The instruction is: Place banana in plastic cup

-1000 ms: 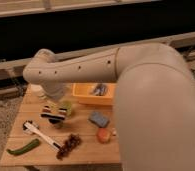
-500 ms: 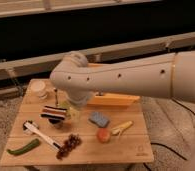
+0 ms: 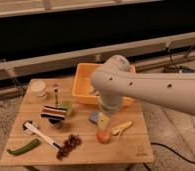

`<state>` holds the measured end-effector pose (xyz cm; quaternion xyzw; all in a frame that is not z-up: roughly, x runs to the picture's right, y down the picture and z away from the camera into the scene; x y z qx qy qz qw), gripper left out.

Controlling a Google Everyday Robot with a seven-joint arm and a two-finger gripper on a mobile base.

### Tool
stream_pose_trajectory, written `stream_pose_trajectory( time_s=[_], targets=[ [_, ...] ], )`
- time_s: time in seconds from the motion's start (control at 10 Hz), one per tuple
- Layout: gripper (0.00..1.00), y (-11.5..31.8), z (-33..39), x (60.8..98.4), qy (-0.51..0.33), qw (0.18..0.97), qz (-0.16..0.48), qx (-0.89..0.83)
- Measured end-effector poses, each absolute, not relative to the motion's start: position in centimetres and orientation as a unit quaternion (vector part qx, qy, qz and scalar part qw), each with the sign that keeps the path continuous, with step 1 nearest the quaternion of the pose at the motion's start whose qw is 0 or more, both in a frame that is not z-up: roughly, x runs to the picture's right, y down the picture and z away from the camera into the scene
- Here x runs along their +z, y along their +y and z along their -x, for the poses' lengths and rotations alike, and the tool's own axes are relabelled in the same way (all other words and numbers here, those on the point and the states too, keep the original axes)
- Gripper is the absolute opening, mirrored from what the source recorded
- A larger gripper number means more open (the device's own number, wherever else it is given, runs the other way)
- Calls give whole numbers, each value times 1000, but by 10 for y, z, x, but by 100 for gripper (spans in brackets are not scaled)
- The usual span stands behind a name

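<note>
The banana (image 3: 122, 128) is small, pale yellow and curved, and lies on the wooden table (image 3: 131, 150) right of the orange fruit (image 3: 103, 135). The plastic cup (image 3: 67, 107) is translucent yellow-green and stands left of centre, beside a striped object (image 3: 53, 112). My gripper (image 3: 104, 119) hangs below the big white arm (image 3: 141, 87), high above the table, partly hiding the blue sponge (image 3: 94, 118), left of and above the banana and well right of the cup.
A big yellow bin (image 3: 83, 80) stands at the back, partly behind the arm. A squat white cup (image 3: 39, 89) is at the back left. A long green vegetable (image 3: 23, 147), a white-and-black tool (image 3: 38, 132) and dark grapes (image 3: 67, 145) lie at the front left.
The arm has swung to the right, so its end now hangs over the blue sponge. The things on the table lie where they were.
</note>
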<state>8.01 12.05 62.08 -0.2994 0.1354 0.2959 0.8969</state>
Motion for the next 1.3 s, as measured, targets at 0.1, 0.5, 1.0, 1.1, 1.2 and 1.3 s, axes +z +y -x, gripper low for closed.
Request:
stream_pose_trajectory(
  time_s=[0.1, 0.5, 1.0, 1.1, 1.2, 1.3],
  targets=[
    [80, 127, -101, 624, 148, 893, 297, 305],
    [80, 126, -101, 625, 147, 893, 295, 305],
    [80, 126, -98, 635, 126, 904, 296, 282],
    [80, 131, -97, 649, 96, 920, 291, 243],
    [80, 140, -96, 658, 74, 929, 289, 220],
    [80, 149, -98, 667, 60, 933, 287, 209]
  ],
)
